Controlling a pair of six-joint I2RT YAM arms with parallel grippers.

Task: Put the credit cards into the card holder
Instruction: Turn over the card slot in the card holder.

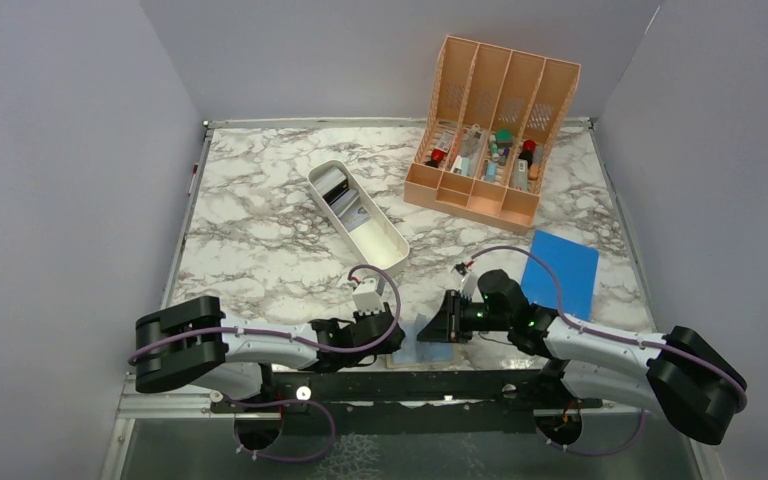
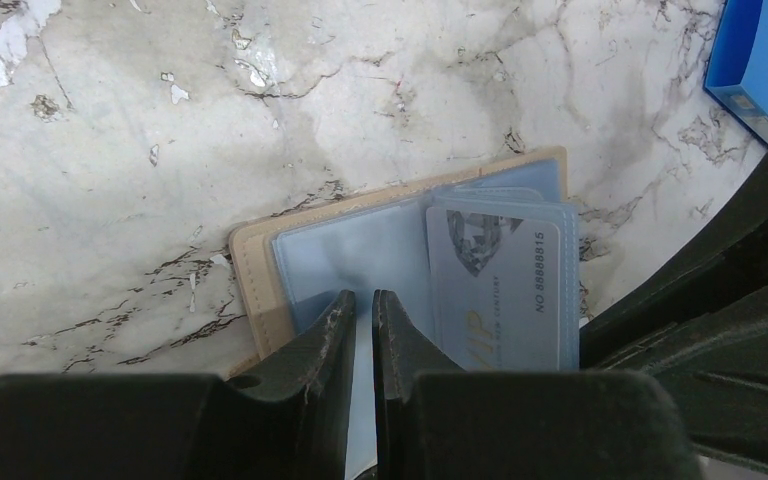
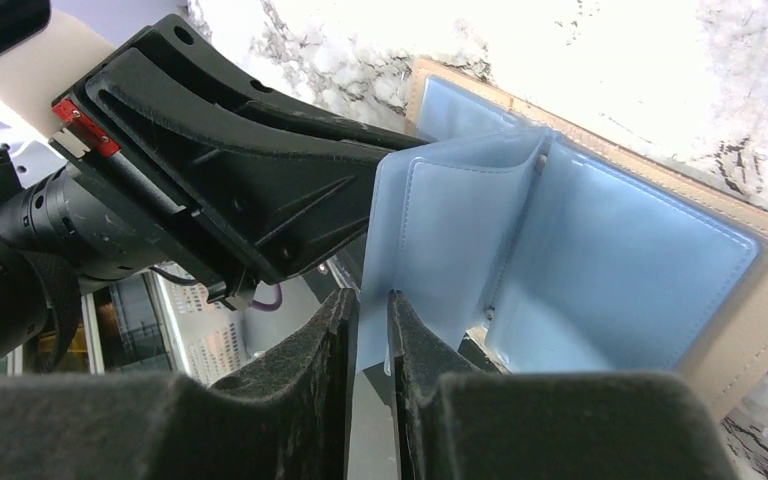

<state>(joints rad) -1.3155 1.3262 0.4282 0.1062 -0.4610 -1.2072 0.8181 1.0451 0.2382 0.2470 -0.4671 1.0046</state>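
While nipping leaves of holder [image 2: 256,285] w/ near-shut L gripper [image 2: 364,305] & R gripper [image 3: 372,305], holds it open crosswise, card [image 2: 500,290] nearer R.

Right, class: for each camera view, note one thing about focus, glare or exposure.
Top external: even, soft light, the marble table sharp throughout. Left wrist: the left gripper's fingers are dark and soft, while the card in the card holder reads crisply. Right wrist: the marble at upper right is washed out to white; the right gripper's fingers blur.
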